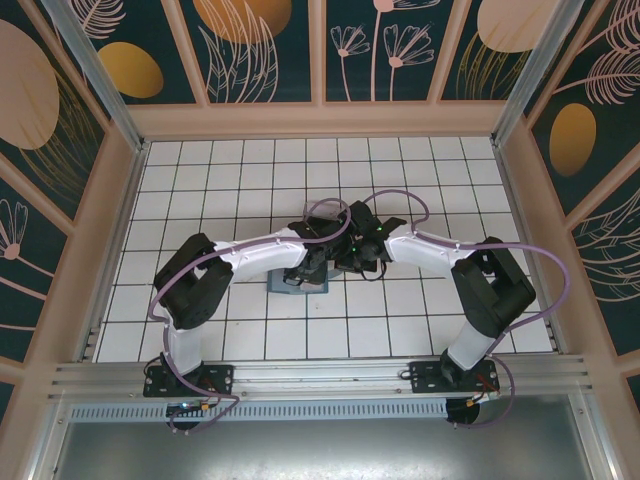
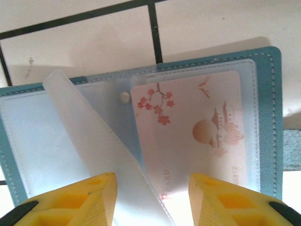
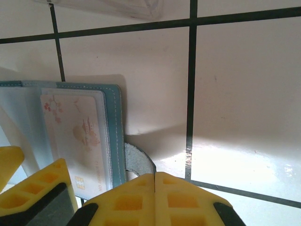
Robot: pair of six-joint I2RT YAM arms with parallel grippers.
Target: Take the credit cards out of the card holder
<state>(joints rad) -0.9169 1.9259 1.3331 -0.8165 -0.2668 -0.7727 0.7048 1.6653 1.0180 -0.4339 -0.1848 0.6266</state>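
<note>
The card holder (image 1: 290,284) lies open on the tiled floor between both arms, teal (image 2: 273,117) with clear inner sleeves. One credit card (image 2: 197,127), pale pink with blossoms and a pagoda, sits inside the right-hand sleeve. A loose clear sleeve leaf (image 2: 89,127) stands up slanted beside it. My left gripper (image 2: 153,197) hovers open over the holder (image 1: 318,262), the leaf and the card's lower edge lying between its yellow fingers without touching them. My right gripper (image 3: 155,181) is shut, its tips pinching the holder's grey tab (image 3: 136,162) beside the teal edge (image 3: 113,132).
White tiles with dark grout surround the holder. The pen's beige walls (image 1: 130,200) stand well away on all sides. A clear plastic edge (image 3: 108,7) shows at the top of the right wrist view. One left finger (image 3: 42,188) crowds close to my right gripper.
</note>
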